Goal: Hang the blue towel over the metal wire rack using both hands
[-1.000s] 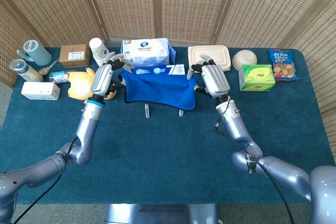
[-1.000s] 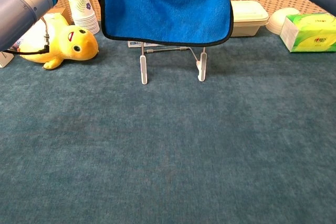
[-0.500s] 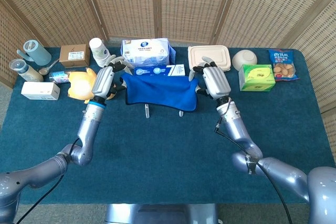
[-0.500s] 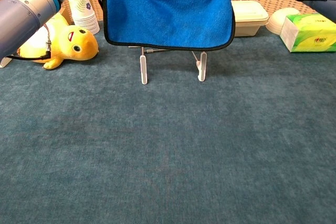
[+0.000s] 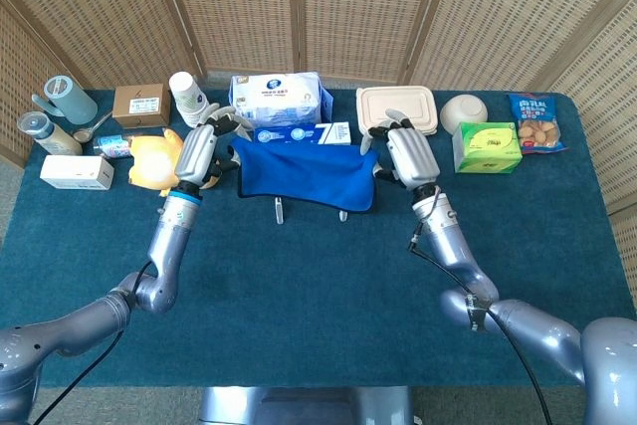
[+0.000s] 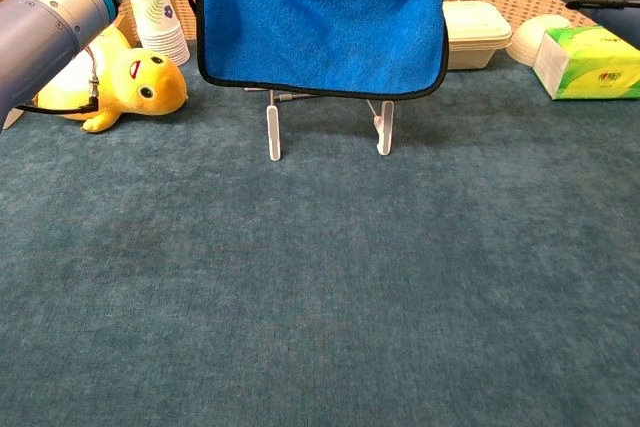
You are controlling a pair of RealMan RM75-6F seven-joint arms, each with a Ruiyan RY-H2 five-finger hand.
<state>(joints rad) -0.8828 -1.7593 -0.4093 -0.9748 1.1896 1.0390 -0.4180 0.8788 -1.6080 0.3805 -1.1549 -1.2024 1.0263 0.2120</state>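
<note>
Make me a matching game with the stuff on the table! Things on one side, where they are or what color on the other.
Things:
1. blue towel
2. yellow duck toy
3. green tissue box
4. paper cups

Places or colours:
A. stacked, white with a leaf print, behind the duck
B. draped over the wire rack
C. on the table's right side, beside the white bowl
D. lying left of the rack, red beak

Pairs: 1-B, 2-D, 3-C, 4-A

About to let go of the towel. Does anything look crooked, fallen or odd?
Nothing stands out. The blue towel hangs fairly level over the wire rack, both hands at its top corners. The yellow plush toy lies beside it, undisturbed.
</note>
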